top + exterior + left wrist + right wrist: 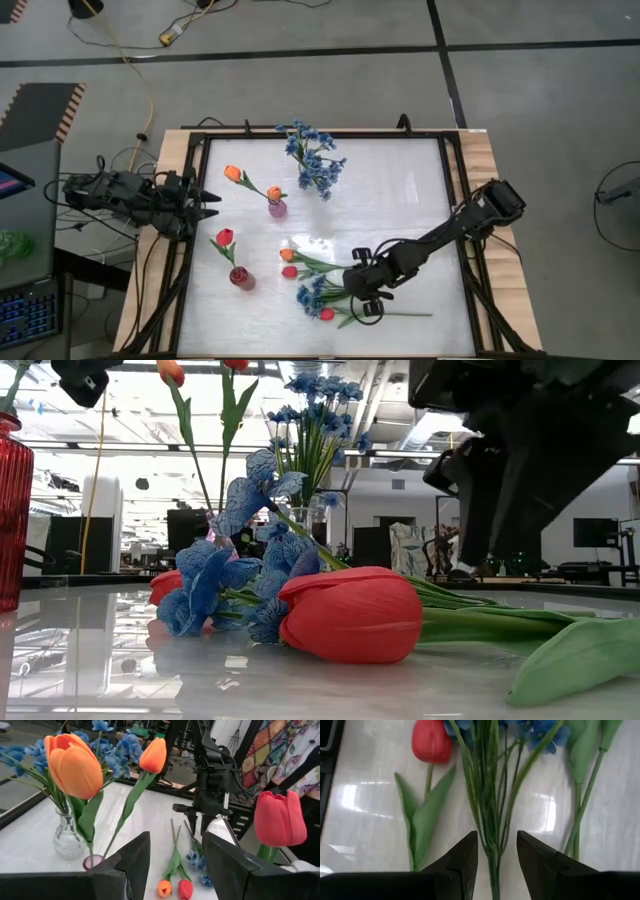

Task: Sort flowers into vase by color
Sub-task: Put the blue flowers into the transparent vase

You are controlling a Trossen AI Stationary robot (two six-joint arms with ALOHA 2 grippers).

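Loose flowers lie flat on the white table near its front: a blue sprig (312, 293), a red tulip (326, 314), another red tulip (290, 271) and an orange tulip (287, 255). My right gripper (352, 295) hangs open over this pile and slants down. Its fingers stand on either side of the blue sprig's green stems (492, 845) without touching them. A pink vase (277, 208) holds orange tulips, a red vase (241, 278) holds a red tulip (225, 238), and a clear vase (67, 840) holds blue blossoms (312, 155). My left gripper (208, 205) waits open at the left edge.
A dark frame (455, 200) runs around the white table top. The three vases stand in the left and far middle of the table. The right half of the top holds my right arm (460, 225) and flower stems. Long stems (400, 314) trail right from the pile.
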